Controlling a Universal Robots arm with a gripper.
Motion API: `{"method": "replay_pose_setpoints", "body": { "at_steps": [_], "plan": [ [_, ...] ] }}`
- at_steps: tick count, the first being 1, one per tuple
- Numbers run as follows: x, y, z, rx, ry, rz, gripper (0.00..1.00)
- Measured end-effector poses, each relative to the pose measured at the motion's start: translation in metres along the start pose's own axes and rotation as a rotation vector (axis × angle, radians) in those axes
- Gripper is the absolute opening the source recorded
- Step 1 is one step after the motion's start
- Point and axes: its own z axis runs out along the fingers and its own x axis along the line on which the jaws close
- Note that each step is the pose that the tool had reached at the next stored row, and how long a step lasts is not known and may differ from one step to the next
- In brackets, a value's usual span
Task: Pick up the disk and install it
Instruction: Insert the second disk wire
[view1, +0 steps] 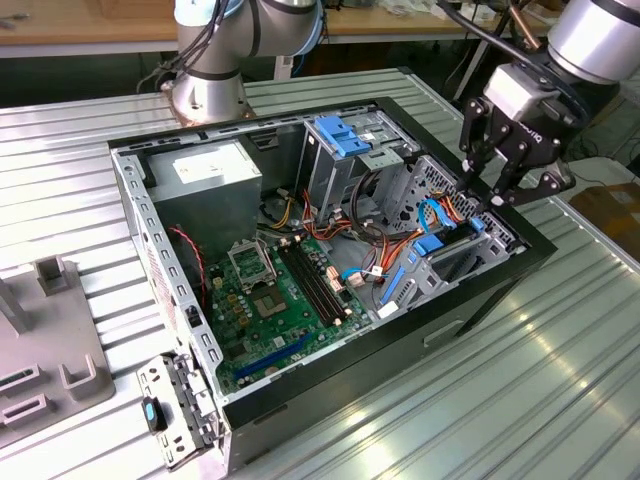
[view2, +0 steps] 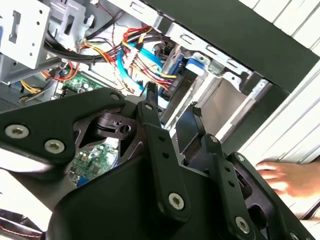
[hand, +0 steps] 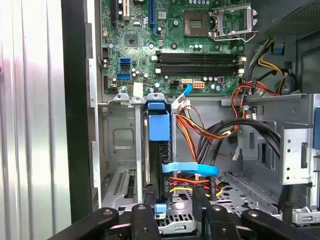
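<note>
Disk (hand: 159, 150) stands on edge in the drive cage (view1: 455, 255), blue rails up, at the case's (view1: 480, 290) front corner. Our tool (view1: 487, 197) hangs just above that cage, fingers parted and empty. We judge installation nearly complete; seating unverified.

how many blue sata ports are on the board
2 blue ports, both in the first wrist view on the board: one directly beside the other, at the board's edge nearest the black case wall. Cables may hide more.
</note>
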Motion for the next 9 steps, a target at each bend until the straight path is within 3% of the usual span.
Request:
{"method": "replay_pose_setpoints", "body": {
  "at_steps": [2, 9],
  "plan": [
    [-0.0119, 0.0032, 0.0008, 0.0000, 0.0022, 0.000, 0.42],
    [-0.0120, 0.0036, 0.0008, 0.0000, 0.0023, 0.000, 0.42]
  ]
}}
